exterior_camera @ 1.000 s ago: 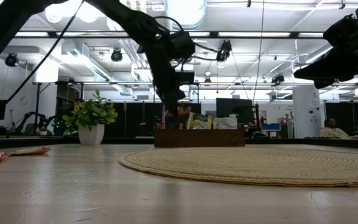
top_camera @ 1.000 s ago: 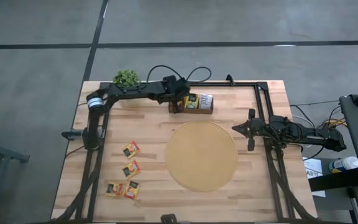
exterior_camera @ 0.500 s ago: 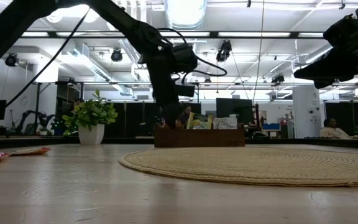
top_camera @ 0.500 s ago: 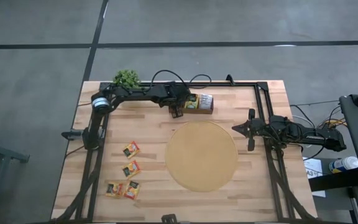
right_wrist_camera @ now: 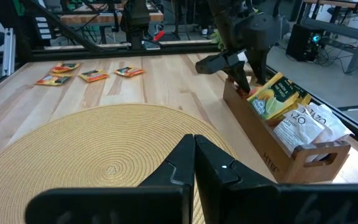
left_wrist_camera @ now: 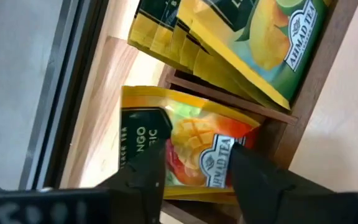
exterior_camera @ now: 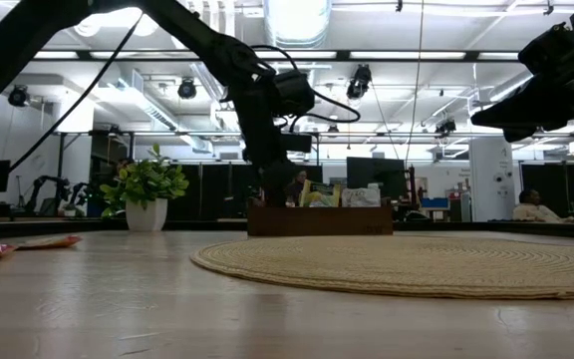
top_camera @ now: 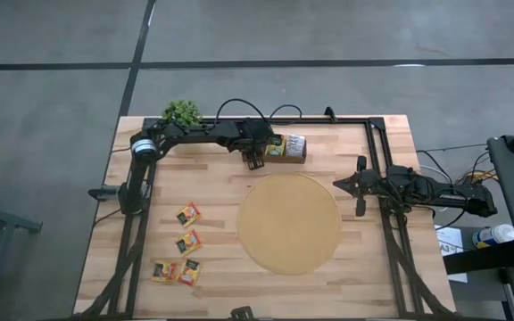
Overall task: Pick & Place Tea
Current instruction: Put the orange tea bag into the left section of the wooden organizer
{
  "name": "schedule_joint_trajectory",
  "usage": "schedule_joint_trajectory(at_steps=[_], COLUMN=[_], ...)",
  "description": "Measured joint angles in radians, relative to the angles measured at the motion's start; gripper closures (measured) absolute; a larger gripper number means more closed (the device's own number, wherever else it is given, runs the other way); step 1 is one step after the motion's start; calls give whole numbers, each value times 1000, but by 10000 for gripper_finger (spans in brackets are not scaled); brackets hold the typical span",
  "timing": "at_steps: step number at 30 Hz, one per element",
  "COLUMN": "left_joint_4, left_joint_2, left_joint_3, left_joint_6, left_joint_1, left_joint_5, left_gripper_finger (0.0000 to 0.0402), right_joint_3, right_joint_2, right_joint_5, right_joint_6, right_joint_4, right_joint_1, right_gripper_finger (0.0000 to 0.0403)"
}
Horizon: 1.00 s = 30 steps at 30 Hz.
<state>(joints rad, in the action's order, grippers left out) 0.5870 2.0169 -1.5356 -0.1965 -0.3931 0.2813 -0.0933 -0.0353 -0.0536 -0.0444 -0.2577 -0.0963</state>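
My left gripper [top_camera: 255, 160] is open at the left end of the wooden tray [top_camera: 294, 160], fingers pointing down. In the left wrist view its fingers stand either side of a yellow-green mango sachet [left_wrist_camera: 188, 146] that lies in the tray's end slot; I cannot see them touching it. More yellow-green sachets [left_wrist_camera: 241, 43] stand packed in the neighbouring slot, and white ones [right_wrist_camera: 306, 124] fill the far slot. Several loose sachets [top_camera: 188, 241] lie flat on the table's left near part. My right gripper [top_camera: 337, 185] is shut, hovering at the right edge of the round mat [top_camera: 288, 223].
A potted plant [top_camera: 182, 113] stands at the far left corner, close behind my left arm. The black frame rails [top_camera: 377, 160] run along the table's sides. Bare wood lies between the loose sachets and the mat.
My left gripper has come down and shifted a little toward the table's near edge, staying at the tray's left end. My right arm has kept still.
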Motion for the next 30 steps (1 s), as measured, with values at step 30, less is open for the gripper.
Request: schedule_joint_trajectory(at_steps=[30], left_joint_4=[-76], left_joint_2=[-15], left_joint_3=[2], left_joint_6=[-125], left_joint_1=[-29], left_joint_5=[-67], left_gripper_finger=[161], right_joint_3=[0], right_joint_2=[0], right_joint_5=[0], right_joint_6=[0], right_joint_4=[0], right_joint_1=[0], right_gripper_finger=[394])
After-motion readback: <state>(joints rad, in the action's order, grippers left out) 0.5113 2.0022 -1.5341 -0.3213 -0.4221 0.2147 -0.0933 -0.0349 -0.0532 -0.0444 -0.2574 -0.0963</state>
